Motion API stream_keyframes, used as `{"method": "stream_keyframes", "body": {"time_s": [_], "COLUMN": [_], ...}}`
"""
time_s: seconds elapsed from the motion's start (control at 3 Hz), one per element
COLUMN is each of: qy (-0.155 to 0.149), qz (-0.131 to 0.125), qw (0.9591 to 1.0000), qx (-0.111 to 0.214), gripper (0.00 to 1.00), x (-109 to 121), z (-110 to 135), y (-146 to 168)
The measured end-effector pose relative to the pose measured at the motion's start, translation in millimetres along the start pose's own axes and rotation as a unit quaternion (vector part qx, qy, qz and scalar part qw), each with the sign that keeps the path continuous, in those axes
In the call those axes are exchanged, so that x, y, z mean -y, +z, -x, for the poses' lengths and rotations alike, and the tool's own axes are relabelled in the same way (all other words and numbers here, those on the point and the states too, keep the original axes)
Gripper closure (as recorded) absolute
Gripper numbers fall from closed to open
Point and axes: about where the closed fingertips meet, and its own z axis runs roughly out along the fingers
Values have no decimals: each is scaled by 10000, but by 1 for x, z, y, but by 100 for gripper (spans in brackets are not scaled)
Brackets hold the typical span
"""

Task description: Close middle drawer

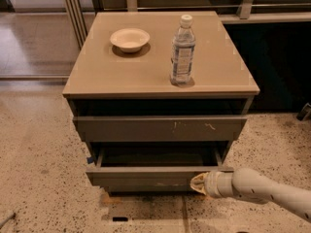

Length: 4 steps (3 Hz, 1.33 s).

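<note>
the middle drawer sits pulled out below the scratched upper front, long axis left to right, face toward the camera. the gripper meets its right front end; it is closed. on the cabinet top: one bowl, one bottle

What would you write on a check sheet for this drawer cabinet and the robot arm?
Surface: tan cabinet top, flat, holding two things.
Job's things: middle drawer pulled out, grey inside showing; not closed yet.
Clutter: white bowl and upright water bottle on the top, apart from each other.
Grippers: gripper low, at the right end of the middle drawer's front.
Cables: nothing seen.
Surroundings: speckled floor; scratched upper drawer front above the open one.
</note>
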Motion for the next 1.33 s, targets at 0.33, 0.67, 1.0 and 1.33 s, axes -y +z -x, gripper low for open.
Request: {"method": "stream_keyframes", "body": {"time_s": [0.33,0.67,1.0,1.33], "qy": [0,-120,-336,-523], "qz": [0,-212,-582,-957], "qw": [10000,9997,9977,9940], "qx": [0,-8,-20,-13], "gripper": [100,100,100,100], "x": [0,4,12,20], "z": [0,1,2,2], "y": [0,4,12,18]}}
